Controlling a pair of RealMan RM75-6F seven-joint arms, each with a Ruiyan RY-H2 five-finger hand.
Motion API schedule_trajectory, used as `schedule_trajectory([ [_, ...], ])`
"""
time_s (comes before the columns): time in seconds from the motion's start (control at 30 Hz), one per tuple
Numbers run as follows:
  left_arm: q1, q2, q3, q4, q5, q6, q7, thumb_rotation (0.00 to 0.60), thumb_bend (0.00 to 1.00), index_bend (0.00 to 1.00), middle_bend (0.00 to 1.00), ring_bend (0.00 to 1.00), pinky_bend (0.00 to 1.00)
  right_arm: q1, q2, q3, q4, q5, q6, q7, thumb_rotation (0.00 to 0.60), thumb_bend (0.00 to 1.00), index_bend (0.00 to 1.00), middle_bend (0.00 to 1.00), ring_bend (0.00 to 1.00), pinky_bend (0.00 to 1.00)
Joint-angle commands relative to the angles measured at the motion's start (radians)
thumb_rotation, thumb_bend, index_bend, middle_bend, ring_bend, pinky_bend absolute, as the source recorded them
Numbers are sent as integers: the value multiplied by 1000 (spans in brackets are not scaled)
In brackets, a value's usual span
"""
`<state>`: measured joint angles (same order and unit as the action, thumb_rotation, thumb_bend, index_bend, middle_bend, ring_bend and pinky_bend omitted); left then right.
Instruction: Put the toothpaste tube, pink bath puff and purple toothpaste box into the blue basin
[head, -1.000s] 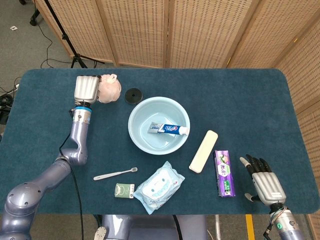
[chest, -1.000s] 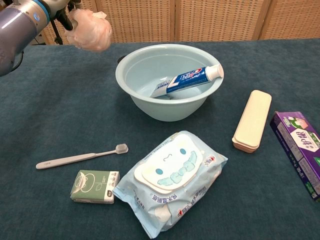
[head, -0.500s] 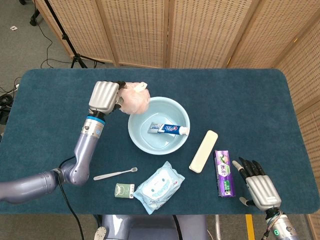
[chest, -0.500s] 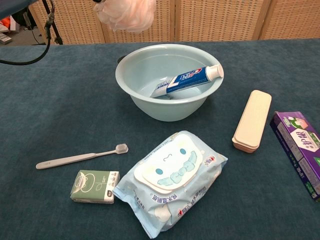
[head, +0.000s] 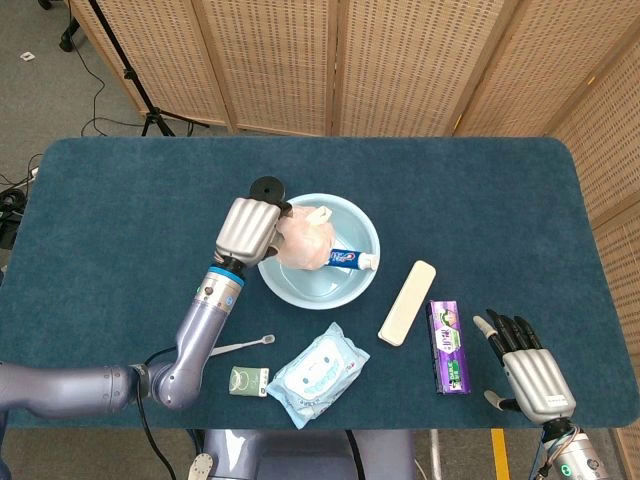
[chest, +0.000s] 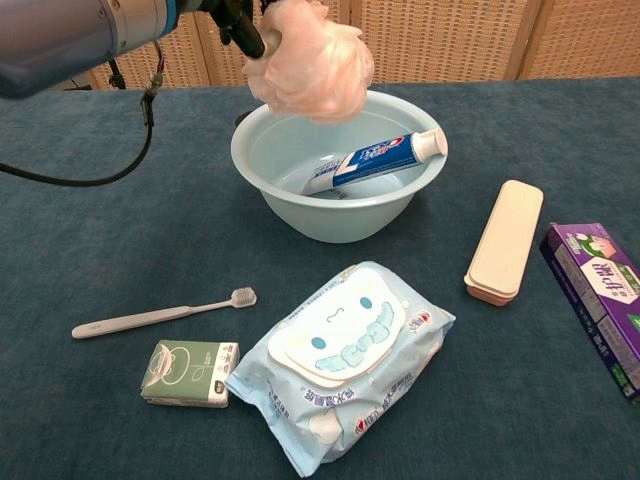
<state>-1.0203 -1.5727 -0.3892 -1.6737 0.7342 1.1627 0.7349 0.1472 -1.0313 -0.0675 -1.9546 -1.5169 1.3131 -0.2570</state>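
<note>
The pink bath puff (head: 306, 238) is being held by the left hand (head: 250, 229) over the blue basin (head: 352, 283), frame centre — toothpaste tube (head: 345, 259) inside. Purple toothpaste box (head: 447, 345) lower right, beside the right hand (head: 528, 366) — empty, fingers spread.

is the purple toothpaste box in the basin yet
No, the purple toothpaste box lies on the table right of the blue basin, near the open right robot hand.

Pale pink puff (head: 305, 240), light blue basin (head: 364, 222), purple box (head: 447, 344), dark teal table (head: 480, 200).
</note>
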Motion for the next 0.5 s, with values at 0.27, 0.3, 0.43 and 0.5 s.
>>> schedule_trajectory([
  [0.27, -3, -8, 58, -2, -69, -41, 6, 600, 420, 713, 306, 328, 473, 0, -2, 4, 3, 5, -9, -3, 600, 156, 21, 0, 0, 0],
  [0.3, -3, 1, 62, -8, -96, -54, 8, 600, 402, 601, 207, 219, 406, -1, -2, 4, 3, 5, -9, -4, 600, 156, 21, 0, 0, 0],
  [0.43, -8, 33, 65, -30, -177, -92, 13, 600, 344, 233, 2, 3, 186, -1, -3, 5, 3, 5, -11, -7, 600, 156, 21, 0, 0, 0],
  [0.5, -10, 45, 68, -32, -196, -99, 8, 600, 314, 100, 0, 0, 138, -1, -4, 5, 3, 5, -13, -9, 600, 156, 21, 0, 0, 0],
])
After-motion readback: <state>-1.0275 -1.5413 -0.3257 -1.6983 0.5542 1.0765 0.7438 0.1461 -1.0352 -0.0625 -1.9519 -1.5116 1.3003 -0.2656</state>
